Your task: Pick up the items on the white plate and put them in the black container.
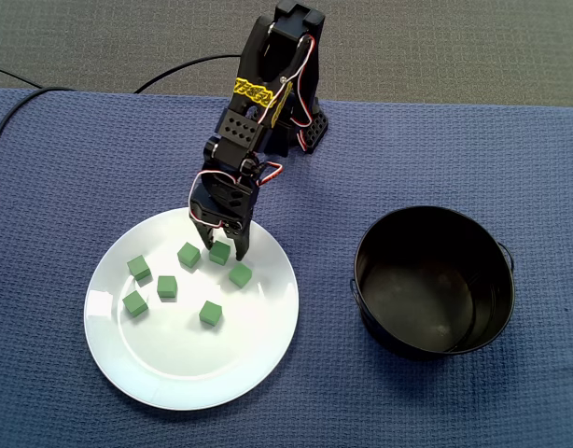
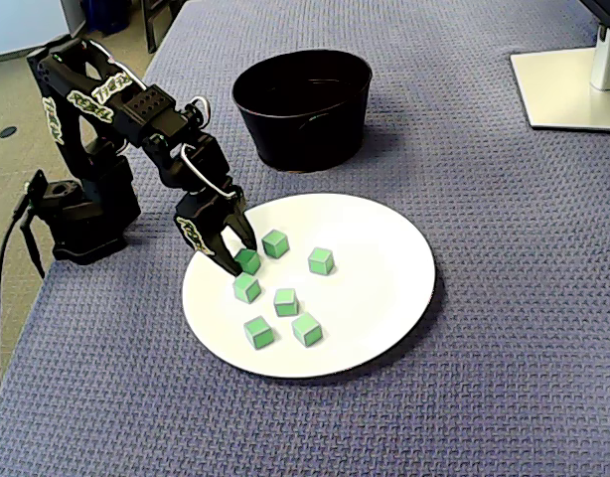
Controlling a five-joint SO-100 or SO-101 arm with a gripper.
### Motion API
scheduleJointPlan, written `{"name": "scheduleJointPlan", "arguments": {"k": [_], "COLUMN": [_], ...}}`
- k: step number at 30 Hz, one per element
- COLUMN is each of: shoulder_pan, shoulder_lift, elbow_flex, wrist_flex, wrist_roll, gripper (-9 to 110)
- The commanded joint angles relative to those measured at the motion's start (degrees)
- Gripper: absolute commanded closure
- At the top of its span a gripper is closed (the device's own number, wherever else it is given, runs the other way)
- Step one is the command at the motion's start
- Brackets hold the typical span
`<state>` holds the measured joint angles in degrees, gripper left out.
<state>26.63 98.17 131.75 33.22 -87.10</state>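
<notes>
a blue cloth (image 1: 72, 187) is laid under everything in both fixed views. only in a fixed view from above is a strip of grey carpet (image 1: 408, 47) seen past the far edge of the cloth. only in a fixed view from the side are a pale floor (image 2: 7, 89) and a flat white stand (image 2: 573, 89) seen; the stand is cut off at the top right corner.

the white plate (image 1: 174, 364) is set on the cloth in front of the black arm (image 1: 268, 84). the black container (image 1: 380, 245) is set well apart from the plate, to its right in the view from above. its bare bottom is seen only from above; from the side, only its outer wall and dark mouth are shown. the arm's base is mostly hidden from above, but it is seen whole from the side, with a black cable (image 2: 2, 288) hung off the table edge.

seven green cubes (image 1: 167, 287) are counted on the plate in both views, all apart from each other. the claw (image 1: 221, 247) is lowered onto the plate's edge nearest the arm. it is held narrow, with one green cube (image 1: 219, 253) between its two fingers. it cannot be told if this cube is squeezed or just stood between them, as the fingers cover its sides. it seems to be resting on the plate.
</notes>
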Motion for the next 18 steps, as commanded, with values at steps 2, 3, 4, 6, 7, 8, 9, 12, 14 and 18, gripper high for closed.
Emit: {"name": "scheduleJointPlan", "arguments": {"k": [2, 3, 4, 6, 7, 8, 9, 12, 14, 18], "shoulder_pan": [0.09, 0.09, 0.09, 0.18, 0.18, 0.0, -0.18, -1.67, -3.16, -7.56], "shoulder_lift": [0.26, 0.26, 0.44, 0.53, 0.62, 0.79, 1.05, 2.81, 4.31, 9.76], "elbow_flex": [0.62, 0.79, 1.05, 1.23, 1.32, 1.41, 1.41, -1.93, -6.15, -12.57], "wrist_flex": [-1.58, -1.67, -1.85, -2.02, -2.02, -1.85, -1.05, 7.12, 16.26, 28.21], "wrist_roll": [-0.09, 0.0, 0.09, 0.35, 0.53, 0.79, 1.14, 4.66, 7.03, 13.89], "gripper": [99, 101, 101, 101, 101, 101, 101, 101, 101, 101]}}
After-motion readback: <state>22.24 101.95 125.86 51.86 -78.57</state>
